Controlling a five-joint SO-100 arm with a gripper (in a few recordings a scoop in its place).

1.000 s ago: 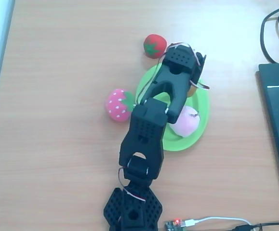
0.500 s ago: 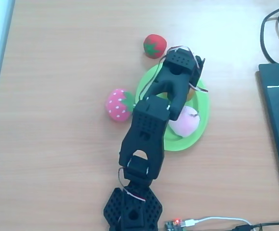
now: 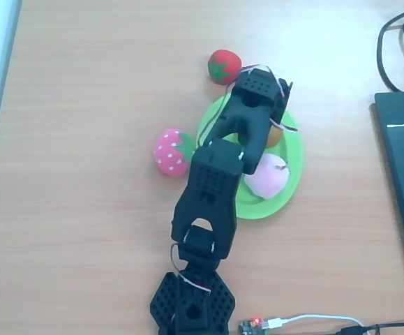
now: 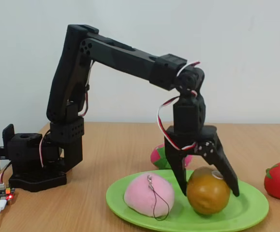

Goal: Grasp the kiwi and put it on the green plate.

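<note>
Kiwi: the kiwi (image 4: 208,190) is seen resting on the green plate (image 4: 253,210), toward the right half of the dish in the fixed view, with its pale round spot turned up and to the right. In the overhead view it is largely covered by the arm, and a small golden edge is shown at (image 3: 274,137).

Reason for its place: the fruit is judged to be already delivered, since its underside is borne by the plate floor and not hung from the claw.

Green plate: the plate is laid flat on the wooden table (image 4: 110,154); the kiwi is kept inside its raised rim, so rolling off is thought unlikely.

Peach: a pale pink peach (image 4: 148,195) with a thin cord loop is lodged on the same plate, just beside the kiwi and left of it in the fixed view; whether the two touch cannot be told.

Claw: the gripper (image 4: 210,186) is held upright over the kiwi, fingers spread wide and straddling the fruit. The left finger is set beside the kiwi's flank and the right finger runs down across its upper right shoulder; no squeeze is evident, so the hold is judged released.

Next step, as judged: a straight lift is called for, so that the kiwi is not dragged.

Surroundings: a pink strawberry (image 3: 171,151) and a red strawberry (image 3: 224,66) are left on the table off the plate.
</note>
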